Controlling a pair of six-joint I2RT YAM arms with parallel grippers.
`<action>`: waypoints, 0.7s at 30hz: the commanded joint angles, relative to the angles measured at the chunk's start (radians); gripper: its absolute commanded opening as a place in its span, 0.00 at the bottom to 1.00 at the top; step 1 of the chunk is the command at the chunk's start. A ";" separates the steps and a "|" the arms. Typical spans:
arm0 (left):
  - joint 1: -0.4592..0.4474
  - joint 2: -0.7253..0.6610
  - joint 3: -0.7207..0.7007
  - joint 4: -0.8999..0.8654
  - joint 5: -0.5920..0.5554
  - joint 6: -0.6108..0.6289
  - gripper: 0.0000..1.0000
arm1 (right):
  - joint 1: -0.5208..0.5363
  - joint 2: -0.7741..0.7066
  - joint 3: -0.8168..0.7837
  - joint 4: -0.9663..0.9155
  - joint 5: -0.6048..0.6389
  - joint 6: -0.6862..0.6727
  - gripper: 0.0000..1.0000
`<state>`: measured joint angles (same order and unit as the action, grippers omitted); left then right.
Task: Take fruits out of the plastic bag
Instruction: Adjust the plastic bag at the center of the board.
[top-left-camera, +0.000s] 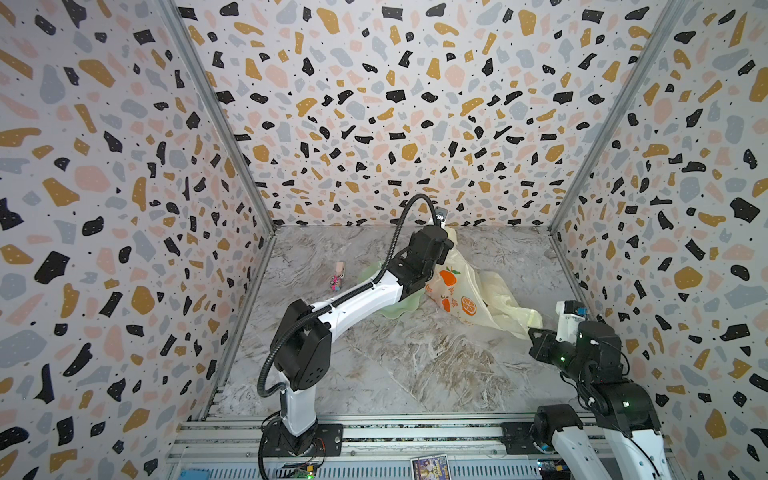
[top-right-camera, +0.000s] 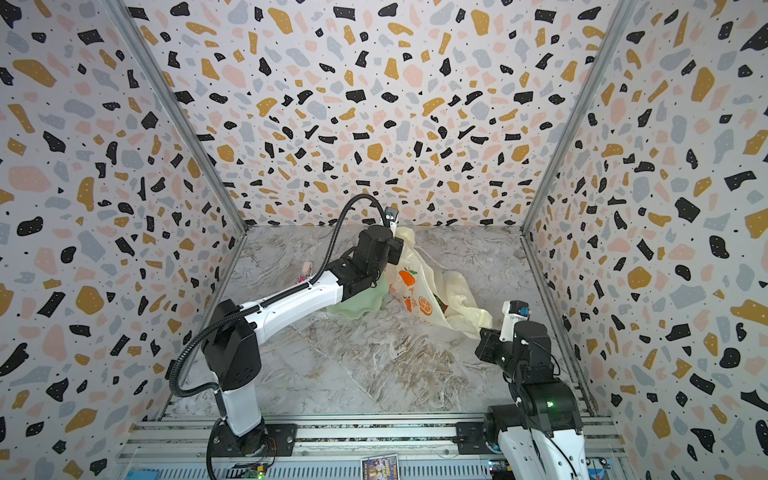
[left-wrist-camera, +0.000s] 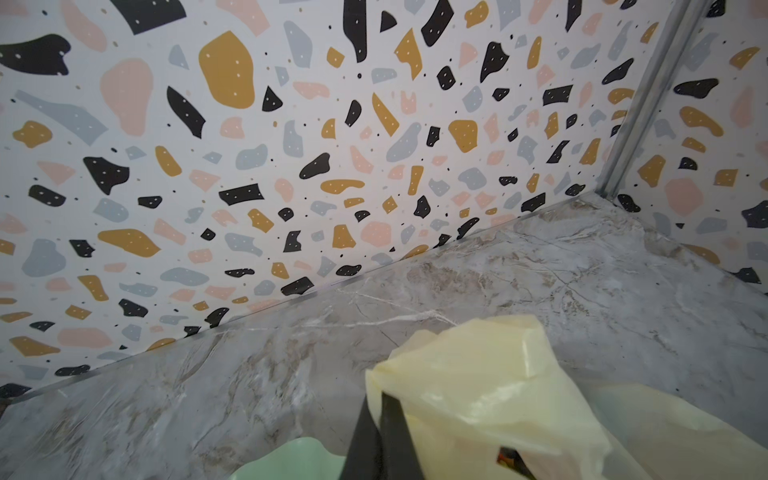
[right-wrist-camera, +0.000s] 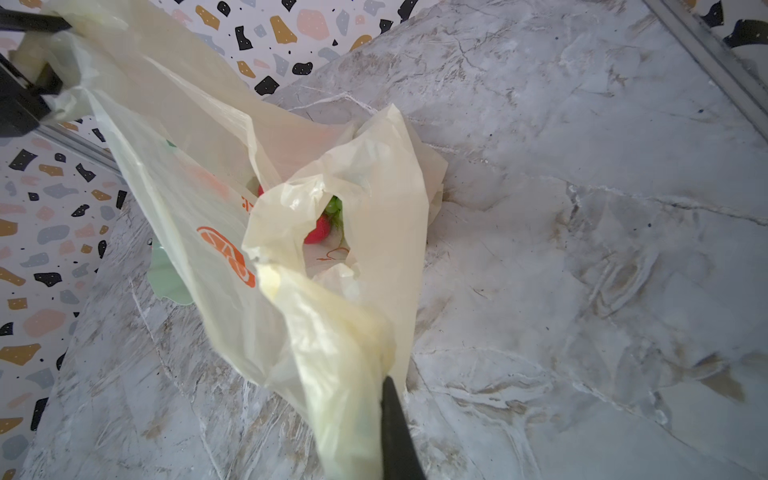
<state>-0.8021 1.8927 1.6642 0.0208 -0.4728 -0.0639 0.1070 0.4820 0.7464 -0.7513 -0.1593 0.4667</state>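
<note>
The pale-yellow plastic bag (top-left-camera: 469, 286) (top-right-camera: 419, 286) with orange citrus print hangs stretched between my two grippers above the marble table. My left gripper (top-left-camera: 448, 245) (top-right-camera: 399, 245) (left-wrist-camera: 380, 401) is shut on the bag's raised far end (left-wrist-camera: 478, 395). My right gripper (top-left-camera: 532, 332) (top-right-camera: 484, 331) (right-wrist-camera: 374, 374) is shut on a bunched handle at the near right, lower down. In the right wrist view the bag (right-wrist-camera: 232, 199) has its mouth gaping, and inside lie the fruits: a red one (right-wrist-camera: 318, 232) and green grapes (right-wrist-camera: 334, 204). The other fruits are hidden by the plastic.
A pale green wavy-rimmed plate (top-left-camera: 390, 309) (top-right-camera: 357, 305) (left-wrist-camera: 291, 457) (right-wrist-camera: 166, 278) lies under the left forearm, just left of the bag. A tiny pink trinket (top-left-camera: 337, 280) (top-right-camera: 305, 272) stands near the left wall. Patterned walls close in three sides.
</note>
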 joint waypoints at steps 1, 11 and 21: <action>0.004 0.085 0.219 0.024 0.091 0.009 0.00 | 0.002 0.142 0.103 0.204 0.040 -0.008 0.00; 0.047 0.375 0.765 0.084 0.081 -0.022 0.00 | -0.170 0.721 0.590 0.464 -0.017 -0.150 0.00; 0.074 0.424 0.846 0.168 0.038 -0.053 0.00 | -0.199 0.926 0.941 0.509 -0.027 -0.233 0.00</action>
<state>-0.7288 2.3501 2.5080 0.0429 -0.4065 -0.1009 -0.0814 1.4433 1.6024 -0.2955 -0.1768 0.2844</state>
